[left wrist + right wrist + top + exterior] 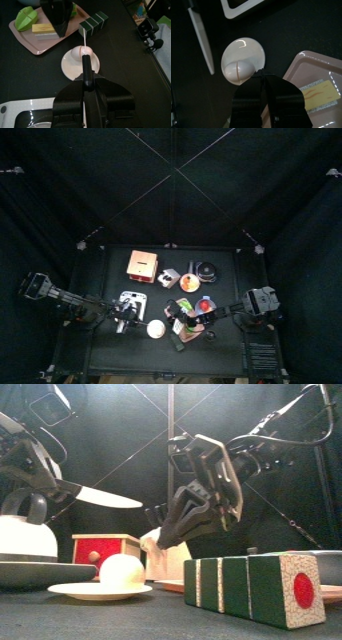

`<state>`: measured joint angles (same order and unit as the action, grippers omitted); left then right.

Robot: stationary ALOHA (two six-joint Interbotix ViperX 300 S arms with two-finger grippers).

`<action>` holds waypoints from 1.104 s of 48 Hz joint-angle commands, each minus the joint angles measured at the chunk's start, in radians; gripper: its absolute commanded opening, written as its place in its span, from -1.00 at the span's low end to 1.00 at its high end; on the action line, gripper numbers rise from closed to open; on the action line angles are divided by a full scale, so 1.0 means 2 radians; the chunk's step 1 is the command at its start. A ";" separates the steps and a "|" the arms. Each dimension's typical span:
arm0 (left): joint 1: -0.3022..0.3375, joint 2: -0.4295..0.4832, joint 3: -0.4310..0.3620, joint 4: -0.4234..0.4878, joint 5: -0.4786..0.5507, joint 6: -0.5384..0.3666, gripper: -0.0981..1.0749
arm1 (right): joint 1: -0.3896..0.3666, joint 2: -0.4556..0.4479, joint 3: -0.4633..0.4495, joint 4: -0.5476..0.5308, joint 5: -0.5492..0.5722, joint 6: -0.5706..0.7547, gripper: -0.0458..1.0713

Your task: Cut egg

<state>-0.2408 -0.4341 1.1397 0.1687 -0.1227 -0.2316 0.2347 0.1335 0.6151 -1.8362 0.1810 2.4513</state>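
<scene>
While the left gripper (85, 95) is clamping a white-bladed knife (102, 497) by its handle and holding the blade in the air above the egg (122, 570), the cutting step is only being lined up — no cut shows yet. Going from largest down: a pink tray (41, 44) is carrying a green item and a pale slab; a small white plate (72, 66) is holding the egg alone. The right gripper (264, 77), jaws pressed nearly together on nothing visible, is hovering just beside the plate. Next, I judge, the blade needs lowering squarely onto the egg — perhaps with steadying.
</scene>
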 commanded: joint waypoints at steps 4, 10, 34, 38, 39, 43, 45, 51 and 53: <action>0.003 0.014 -0.017 -0.004 -0.006 0.001 -0.02 | 0.015 -0.035 0.003 -0.021 0.002 0.000 -0.65; 0.010 0.028 -0.023 -0.004 -0.006 0.002 -0.02 | 0.018 -0.035 -0.001 -0.030 -0.002 0.000 -0.64; 0.015 0.067 -0.055 0.002 -0.008 0.002 -0.02 | 0.015 -0.025 -0.012 -0.035 0.001 0.000 -0.20; 0.016 0.067 -0.055 0.002 -0.009 0.002 -0.02 | 0.014 -0.021 -0.015 -0.035 0.002 -0.001 -0.11; 0.016 0.067 -0.055 0.002 -0.009 0.002 -0.02 | 0.015 -0.021 -0.015 -0.035 0.003 -0.001 -0.09; 0.016 0.067 -0.055 0.002 -0.014 0.002 -0.02 | 0.014 -0.018 -0.018 -0.035 0.005 -0.001 -0.01; 0.016 0.067 -0.055 0.002 -0.017 0.002 -0.02 | 0.014 -0.017 -0.019 -0.035 0.006 -0.001 0.02; 0.016 0.067 -0.054 0.002 -0.021 0.002 -0.02 | 0.014 -0.012 -0.023 -0.041 0.008 -0.001 0.12; 0.016 0.067 -0.054 0.002 -0.021 0.002 -0.02 | 0.014 -0.010 -0.025 -0.042 0.009 -0.001 0.14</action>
<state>-0.2117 -0.2945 1.0523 0.1703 -0.1549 -0.2286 0.2669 0.1289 0.5921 -1.9129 0.1902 2.4513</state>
